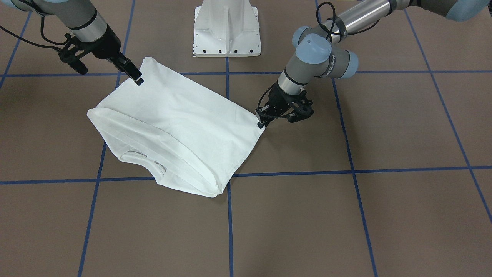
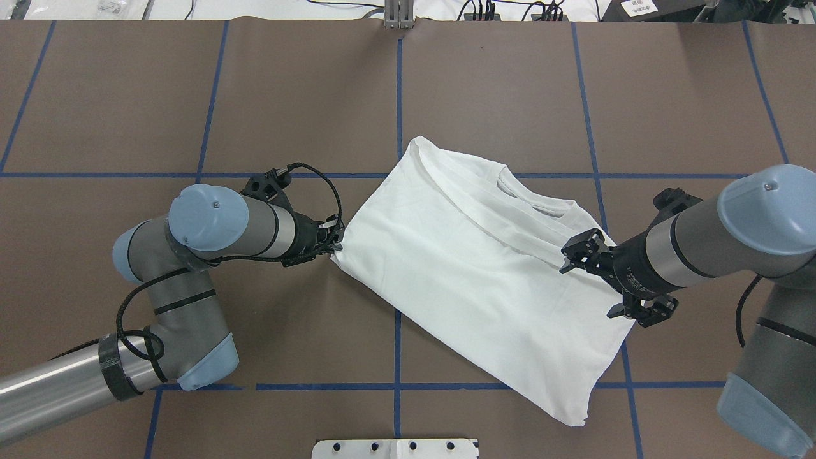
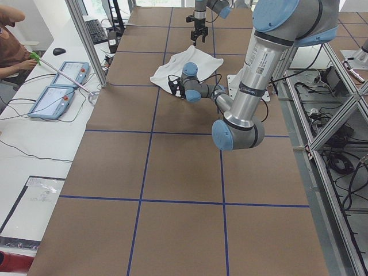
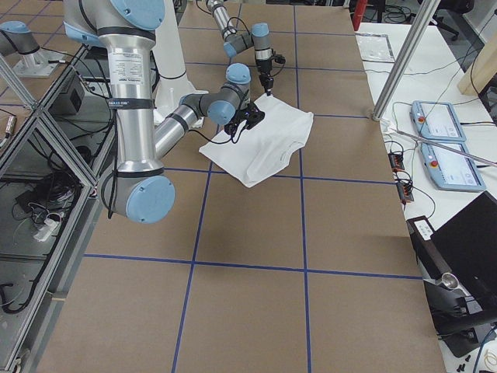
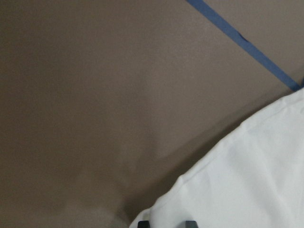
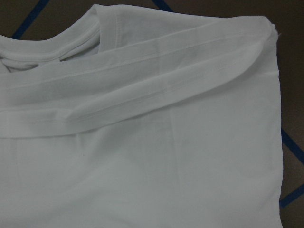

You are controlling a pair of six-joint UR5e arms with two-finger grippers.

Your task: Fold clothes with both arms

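The white shirt (image 1: 180, 119) lies folded on the brown table with its collar (image 2: 529, 197) at the far side and a sleeve (image 6: 142, 95) laid across the body. My left gripper (image 1: 262, 122) (image 2: 335, 245) is closing on one corner of the shirt, and that corner is drawn to a point. In the left wrist view the cloth (image 5: 247, 185) runs in between the dark fingertips (image 5: 190, 223). My right gripper (image 2: 605, 280) (image 1: 134, 77) hangs open a little above the opposite edge, near the collar side, holding nothing. No fingers show in the right wrist view.
The white pedestal base (image 1: 226, 30) stands at the robot's side of the table. Blue tape lines (image 2: 398, 319) cross the brown surface. A side bench holds two tablet-like pendants (image 3: 57, 86), and a person's arm (image 3: 11, 34) shows at the far left.
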